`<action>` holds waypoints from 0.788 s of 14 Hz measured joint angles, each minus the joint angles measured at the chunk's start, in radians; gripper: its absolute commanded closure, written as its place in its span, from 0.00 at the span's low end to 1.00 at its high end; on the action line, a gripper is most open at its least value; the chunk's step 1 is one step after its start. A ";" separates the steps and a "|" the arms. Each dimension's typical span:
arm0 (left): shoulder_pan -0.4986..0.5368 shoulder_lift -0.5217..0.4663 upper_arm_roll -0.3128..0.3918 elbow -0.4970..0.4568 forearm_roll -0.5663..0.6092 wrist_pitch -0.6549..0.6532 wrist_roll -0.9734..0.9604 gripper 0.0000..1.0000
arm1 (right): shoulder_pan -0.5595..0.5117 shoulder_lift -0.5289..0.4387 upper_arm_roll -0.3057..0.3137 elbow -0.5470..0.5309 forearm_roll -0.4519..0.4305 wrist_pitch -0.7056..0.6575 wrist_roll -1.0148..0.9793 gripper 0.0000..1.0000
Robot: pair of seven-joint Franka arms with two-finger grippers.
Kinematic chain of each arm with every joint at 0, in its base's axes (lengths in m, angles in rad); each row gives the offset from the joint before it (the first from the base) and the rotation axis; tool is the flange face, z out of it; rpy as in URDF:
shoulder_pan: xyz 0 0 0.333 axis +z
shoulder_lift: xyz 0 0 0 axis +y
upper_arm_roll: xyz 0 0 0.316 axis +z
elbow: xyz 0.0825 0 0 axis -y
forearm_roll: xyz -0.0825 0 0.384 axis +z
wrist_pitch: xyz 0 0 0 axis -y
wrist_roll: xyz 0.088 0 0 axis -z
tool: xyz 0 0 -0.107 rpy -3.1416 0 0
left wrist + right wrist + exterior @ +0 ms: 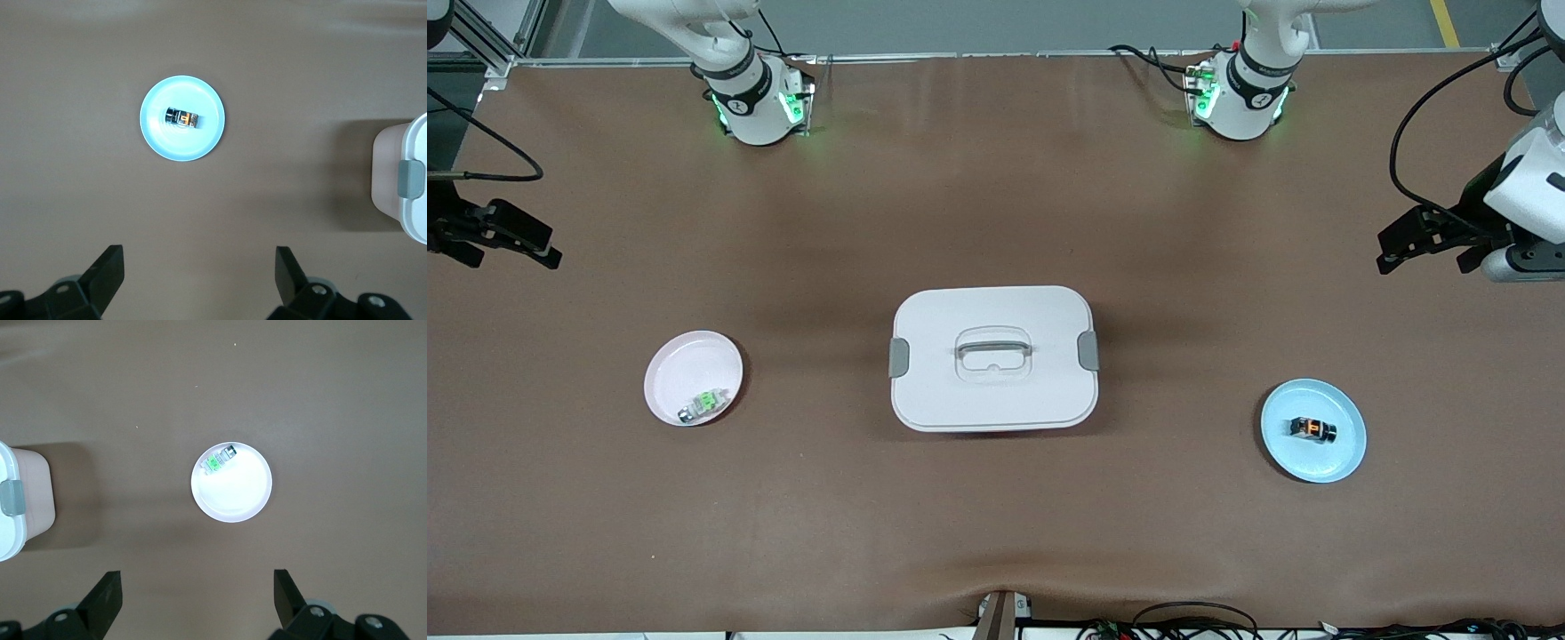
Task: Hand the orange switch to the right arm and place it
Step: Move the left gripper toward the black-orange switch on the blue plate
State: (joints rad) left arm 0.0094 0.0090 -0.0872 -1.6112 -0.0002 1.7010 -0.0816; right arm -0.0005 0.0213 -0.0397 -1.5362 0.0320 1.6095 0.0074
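The orange switch (1312, 429) lies on its side on a light blue plate (1352, 455) toward the left arm's end of the table. It also shows in the left wrist view (183, 118) on the same plate (200, 143). My left gripper (1387, 252) hangs high over the bare mat at that end, apart from the plate, open and empty (200, 257). My right gripper (550, 249) hangs high over the mat at the right arm's end of the table, open and empty (198, 580).
A green switch (703, 404) lies on a pale pink plate (685, 360) toward the right arm's end, seen too in the right wrist view (219, 459). A white lidded box (993, 391) with a handle and grey clips stands at the table's middle.
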 measured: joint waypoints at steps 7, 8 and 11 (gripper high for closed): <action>0.005 0.001 0.001 0.000 0.000 -0.001 0.000 0.00 | 0.000 -0.002 -0.001 0.001 0.000 0.002 0.000 0.00; 0.006 0.003 0.002 -0.001 0.000 -0.004 0.000 0.00 | -0.001 -0.007 -0.002 0.001 0.000 0.001 0.000 0.00; 0.010 0.036 0.006 -0.003 0.000 -0.006 0.000 0.00 | -0.002 -0.028 -0.005 0.001 0.000 -0.001 0.000 0.00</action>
State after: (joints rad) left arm 0.0189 0.0449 -0.0809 -1.6143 0.0001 1.6949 -0.0811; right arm -0.0024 -0.0067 -0.0442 -1.5351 0.0320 1.6082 0.0075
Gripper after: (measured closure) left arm 0.000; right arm 0.000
